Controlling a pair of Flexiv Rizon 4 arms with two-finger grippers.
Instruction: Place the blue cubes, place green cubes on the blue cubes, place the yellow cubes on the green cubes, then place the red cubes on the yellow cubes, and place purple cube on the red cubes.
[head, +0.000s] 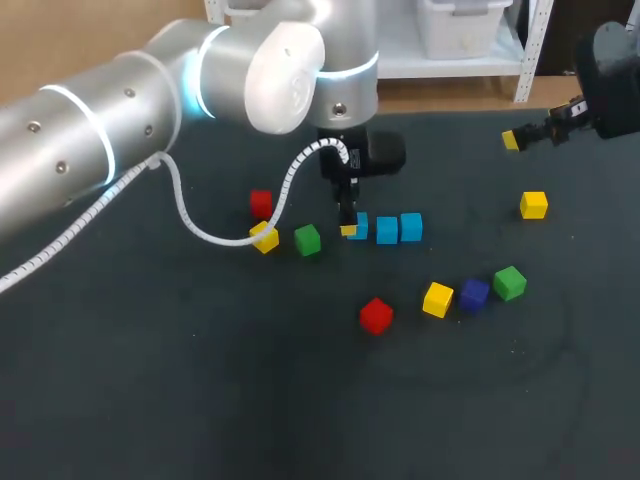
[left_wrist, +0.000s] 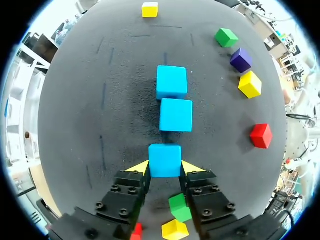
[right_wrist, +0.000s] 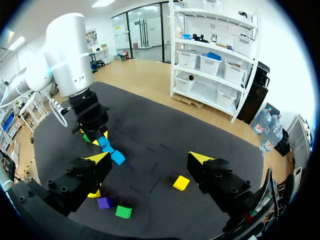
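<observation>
Three blue cubes lie in a row on the dark table. My left gripper (left_wrist: 165, 169) is shut on the nearest blue cube (left_wrist: 165, 160), its yellow tips pressed on two opposite sides, with the cube resting on the table. Just ahead lie the second blue cube (left_wrist: 175, 115) and the third blue cube (left_wrist: 171, 82). In the head view the left gripper (head: 349, 226) stands over the row's left end, beside the blue cubes (head: 399, 229). My right gripper (head: 520, 136) hangs open at the far right, above the table, holding nothing (right_wrist: 150, 159).
Left of the row sit a red cube (head: 261, 203), a yellow cube (head: 264, 238) and a green cube (head: 307, 239). In front lie a red cube (head: 376, 315), a yellow cube (head: 437, 298), a purple cube (head: 474, 293) and a green cube (head: 509, 282). Another yellow cube (head: 533, 204) lies at the right.
</observation>
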